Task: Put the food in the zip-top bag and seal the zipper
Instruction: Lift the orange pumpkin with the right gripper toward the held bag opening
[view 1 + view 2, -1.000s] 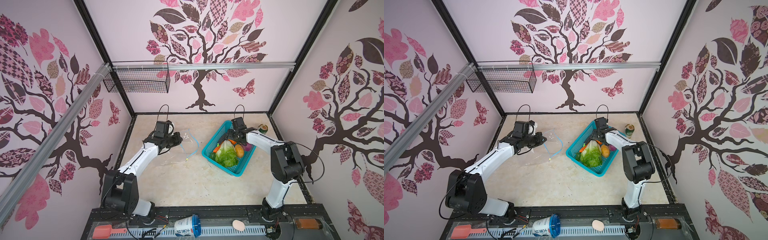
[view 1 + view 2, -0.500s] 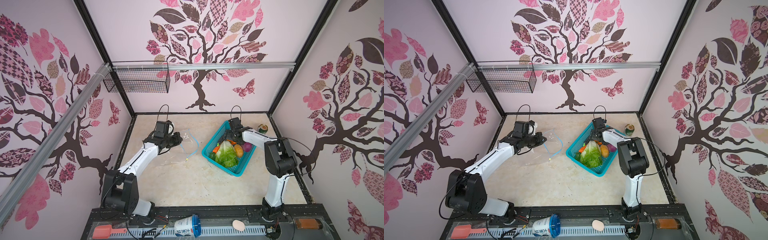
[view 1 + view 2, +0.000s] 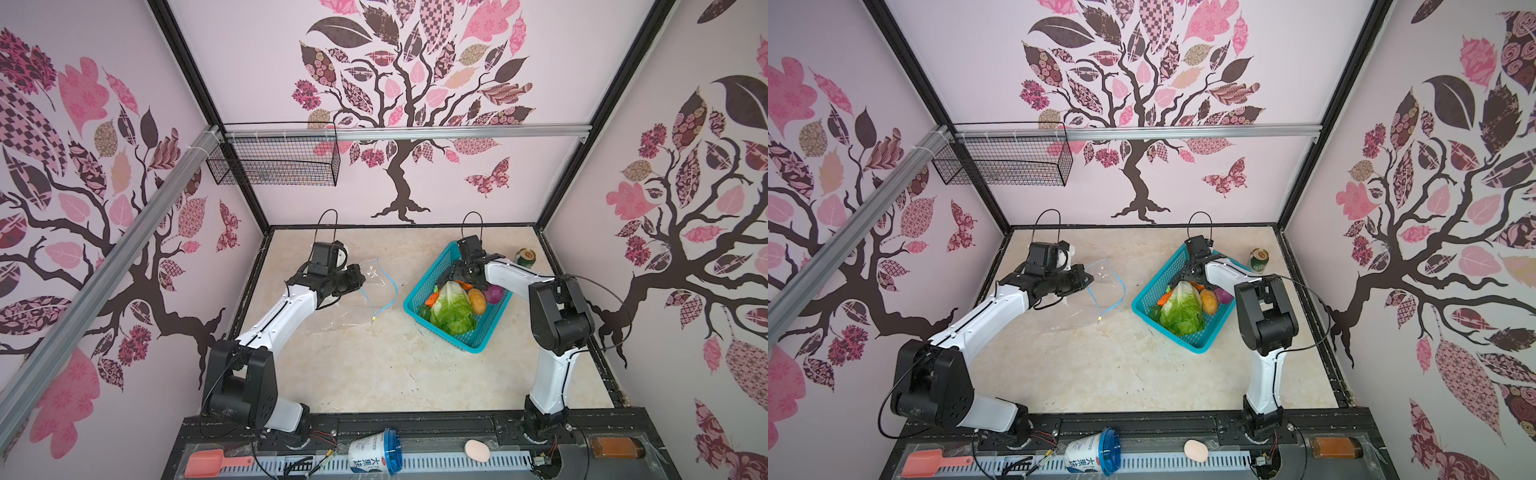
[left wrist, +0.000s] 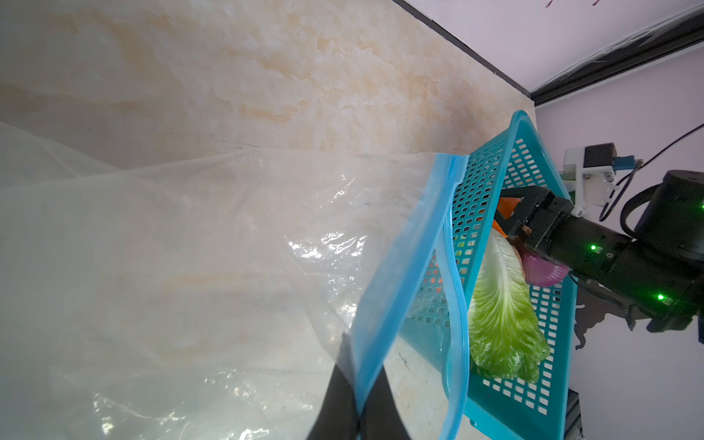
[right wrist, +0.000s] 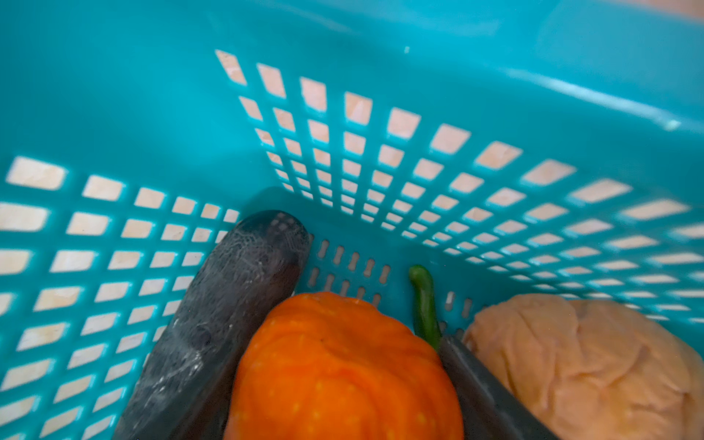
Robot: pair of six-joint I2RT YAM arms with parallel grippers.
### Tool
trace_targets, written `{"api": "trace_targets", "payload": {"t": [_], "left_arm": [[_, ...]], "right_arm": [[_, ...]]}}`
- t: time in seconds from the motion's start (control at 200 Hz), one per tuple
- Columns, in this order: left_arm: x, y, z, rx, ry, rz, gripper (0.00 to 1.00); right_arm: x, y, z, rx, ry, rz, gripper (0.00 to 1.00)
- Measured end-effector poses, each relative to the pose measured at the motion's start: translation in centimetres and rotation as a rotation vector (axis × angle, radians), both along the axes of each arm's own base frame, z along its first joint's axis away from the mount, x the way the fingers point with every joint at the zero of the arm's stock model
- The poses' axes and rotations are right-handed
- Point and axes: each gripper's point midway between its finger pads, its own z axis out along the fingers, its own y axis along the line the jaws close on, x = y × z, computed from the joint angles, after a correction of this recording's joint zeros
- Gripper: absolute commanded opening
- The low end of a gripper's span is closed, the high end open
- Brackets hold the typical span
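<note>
Top views both show a beige marbled table (image 3: 374,374) boxed in by pink walls (image 3: 436,178) printed with dark trees, with black posts at the corners and one wire rack (image 3: 274,164) hung on the back rail. Two arms work on it. One clear bag (image 3: 353,303) lies left of centre, its blue zipper (image 4: 407,266) gaping. The left gripper (image 4: 360,362) is pinched tight on that strip. One teal basket (image 3: 478,343) on the right holds one cabbage (image 3: 451,307), one potato (image 3: 478,300), one onion (image 3: 493,293), one carrot (image 3: 433,297) and one pumpkin (image 5: 343,373). The right gripper (image 5: 360,284) is down in the basket, fingers either side of the pumpkin; whether they press it I cannot tell. One can (image 3: 525,257) stands beyond the basket.
</note>
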Motion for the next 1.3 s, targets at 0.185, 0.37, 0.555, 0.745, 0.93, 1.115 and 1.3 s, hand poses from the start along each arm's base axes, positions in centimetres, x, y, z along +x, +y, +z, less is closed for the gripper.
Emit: {"api": "trace_targets", "payload": {"t": [0.185,0.37,0.555,0.745,0.93,1.115,1.3], "left_arm": [[0.0,0.0,0.0,0.000,0.000,0.000,0.00],[0.0,0.0,0.0,0.000,0.000,0.000,0.00],[-0.1,0.0,0.4,-0.003,-0.009,0.000,0.00],[-0.1,-0.1,0.6,-0.010,-0.013,-0.001,0.00],[-0.1,-0.3,0.8,-0.027,-0.010,-0.004,0.00],[-0.3,-0.6,0.9,-0.048,-0.004,-0.013,0.00],[-0.4,-1.0,1.1,-0.066,-0.001,-0.024,0.00]], "right_arm": [[-0.2,0.0,0.2,-0.003,-0.008,0.010,0.65],[-1.4,-0.3,1.8,-0.014,-0.026,0.044,0.64],[-2.4,-0.6,7.0,-0.009,-0.130,0.076,0.62],[-3.6,0.1,12.2,0.053,-0.253,0.134,0.61],[-5.7,3.0,13.7,0.192,-0.275,0.271,0.61],[-8.5,9.5,14.8,0.322,-0.290,0.481,0.61],[-11.9,17.5,16.8,0.449,-0.317,0.725,0.59]]}}
